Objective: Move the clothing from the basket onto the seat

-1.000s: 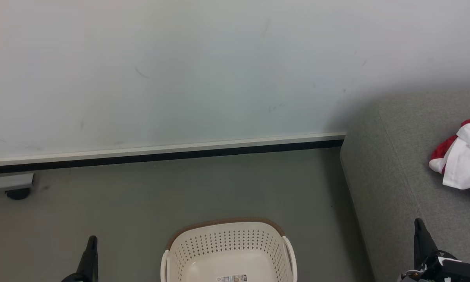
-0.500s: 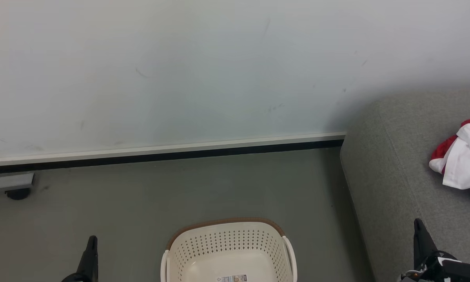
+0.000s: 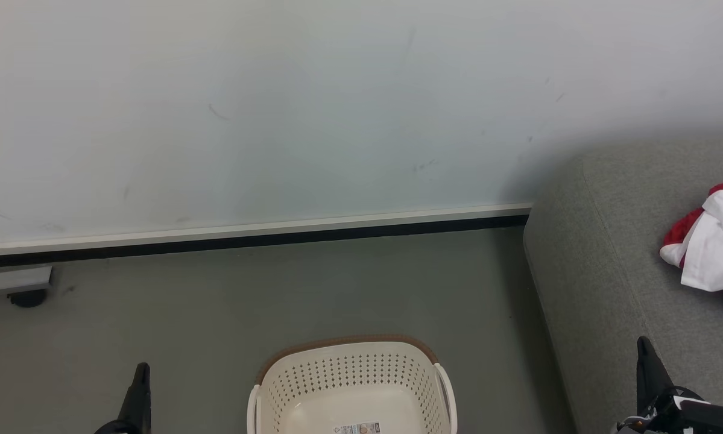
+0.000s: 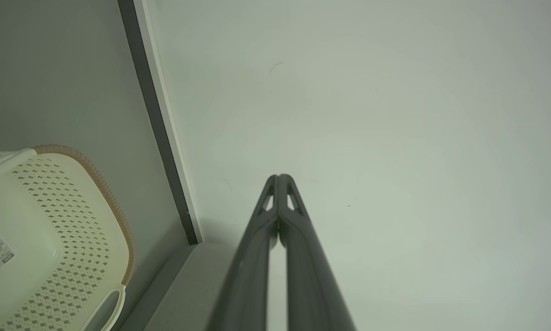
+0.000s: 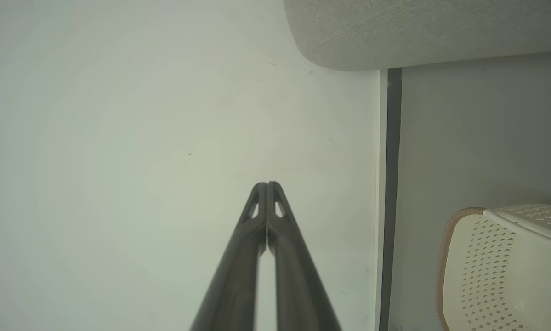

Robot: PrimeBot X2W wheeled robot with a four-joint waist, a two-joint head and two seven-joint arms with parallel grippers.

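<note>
Left tool (image 4: 279, 177) and right tool (image 5: 267, 185) are pinched together; crumpled red-and-white clothing (image 3: 712, 253) lies on grey seat (image 3: 608, 241).

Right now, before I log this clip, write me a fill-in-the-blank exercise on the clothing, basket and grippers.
The red and white fabric clothing lies on the grey woven-fabric ____.
The oval cream-white plastic basket with a brown rim stands on the grey ____.
The left gripper and right gripper are both ____, holding nothing.
Missing words: seat; floor; shut.

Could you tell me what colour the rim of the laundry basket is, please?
Brown, on a cream-white basket; the left wrist view shows it best.
</note>
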